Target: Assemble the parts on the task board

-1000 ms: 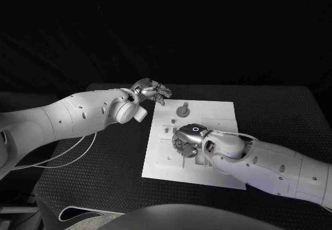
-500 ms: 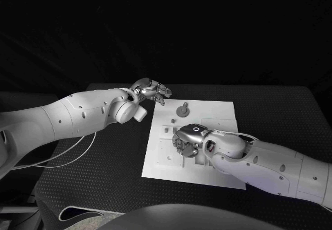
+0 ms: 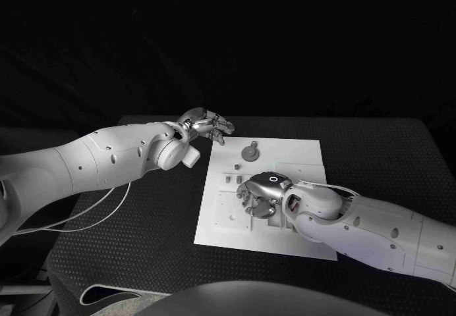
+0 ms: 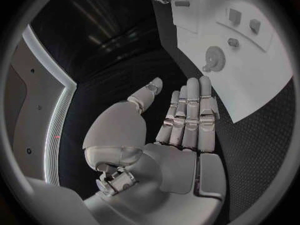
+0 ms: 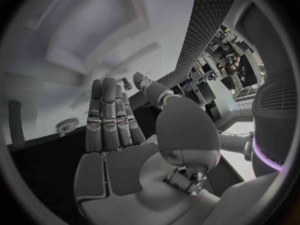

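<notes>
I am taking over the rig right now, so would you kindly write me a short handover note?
Left hand: open, holding nothing, at the task board's far left corner.
Right hand: over the board's middle, fingers straight with nothing in them in its wrist view.
Parts: a round gear lies near the board's far edge; small pieces sit beside the right hand.
Done: cannot tell.
Left: the gear lies loose, unassembled.

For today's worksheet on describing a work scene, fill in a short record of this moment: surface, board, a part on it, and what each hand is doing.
surface: black table
board: white task board, flat, mid-table
part: gear-shaped part near the board's far edge
left hand: open, empty, beside the board's far left corner
right hand: over the board's middle, fingers extended, holding nothing
</notes>
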